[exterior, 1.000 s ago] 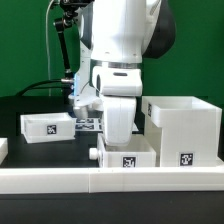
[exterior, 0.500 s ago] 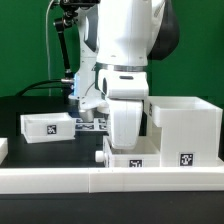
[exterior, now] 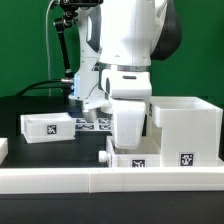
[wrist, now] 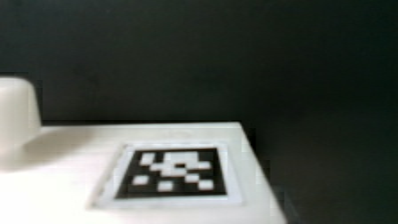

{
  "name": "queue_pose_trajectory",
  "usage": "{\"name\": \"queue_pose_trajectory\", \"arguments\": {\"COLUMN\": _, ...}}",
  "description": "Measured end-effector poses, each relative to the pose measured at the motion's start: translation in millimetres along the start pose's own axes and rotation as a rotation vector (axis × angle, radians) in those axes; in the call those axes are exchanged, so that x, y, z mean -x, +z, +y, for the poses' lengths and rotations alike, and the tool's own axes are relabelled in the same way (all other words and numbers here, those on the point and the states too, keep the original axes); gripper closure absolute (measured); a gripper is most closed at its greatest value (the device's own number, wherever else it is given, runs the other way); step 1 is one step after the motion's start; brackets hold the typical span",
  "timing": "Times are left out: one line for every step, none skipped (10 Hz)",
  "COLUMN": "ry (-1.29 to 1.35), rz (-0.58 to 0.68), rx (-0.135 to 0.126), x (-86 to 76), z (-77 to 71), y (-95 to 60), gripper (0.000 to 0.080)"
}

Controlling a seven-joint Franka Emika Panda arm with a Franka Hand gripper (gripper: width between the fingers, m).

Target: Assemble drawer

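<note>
The gripper has travelled toward the exterior view's right over the last second. The near tray under it has slid the same way, so that it now sits against the case. I judge this to be the tray being brought to the case for insertion, which is not yet done.

Across the exterior view from its left:
- One far tray lies well off from the hand.
- One marker board lies behind the hand.
- One near tray sits directly beneath the hand.
- One case stands just beside the hand.

That makes two trays and one case, each tray showing one tag and the case two. The wrist view shows a single tag on white plastic below the hand. The fingertips are hidden, so I cannot tell whether they are apart or clamped.
</note>
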State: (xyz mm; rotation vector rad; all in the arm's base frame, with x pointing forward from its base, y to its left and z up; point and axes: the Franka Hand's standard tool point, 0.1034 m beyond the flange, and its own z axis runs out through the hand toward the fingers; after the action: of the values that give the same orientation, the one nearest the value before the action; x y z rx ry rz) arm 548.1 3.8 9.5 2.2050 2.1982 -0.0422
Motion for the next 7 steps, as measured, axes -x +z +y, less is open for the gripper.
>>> {"name": "queue_pose_trajectory", "arguments": {"ry": 0.0, "rz": 0.0, "rx": 0.0, "x": 0.1, "z": 0.0, "y": 0.0, "gripper": 0.0758}}
{"name": "queue_pose_trajectory", "arguments": {"ry": -0.01, "rz": -0.004, "rx": 0.002, "x": -0.7, "z": 0.1, "y": 0.0, "gripper": 0.0758}}
{"name": "queue_pose_trajectory", "arguments": {"ry": -0.023, "rz": -0.01, "rx": 0.004, "x": -2.7, "z": -0.1, "y": 0.1, "gripper": 0.0758}}
{"name": "queue_pose_trajectory", "arguments": {"ry": -0.014, "rz": -0.011, "rx": 0.005, "x": -3.4, "z": -0.2, "y": 0.1, "gripper": 0.0758}}
{"name": "queue_pose_trajectory", "arguments": {"ry": -0.01, "rz": -0.012, "rx": 0.006, "x": -4.2, "z": -0.1, "y": 0.1, "gripper": 0.0758}}
{"name": "queue_pose_trajectory", "arguments": {"ry": -0.006, "rz": -0.012, "rx": 0.006, "x": -3.0, "z": -0.3, "y": 0.2, "gripper": 0.0758}}
{"name": "queue_pose_trajectory", "arguments": {"ry": -0.002, "rz": -0.012, "rx": 0.006, "x": -0.8, "z": -0.4, "y": 0.4, "gripper": 0.0758}}
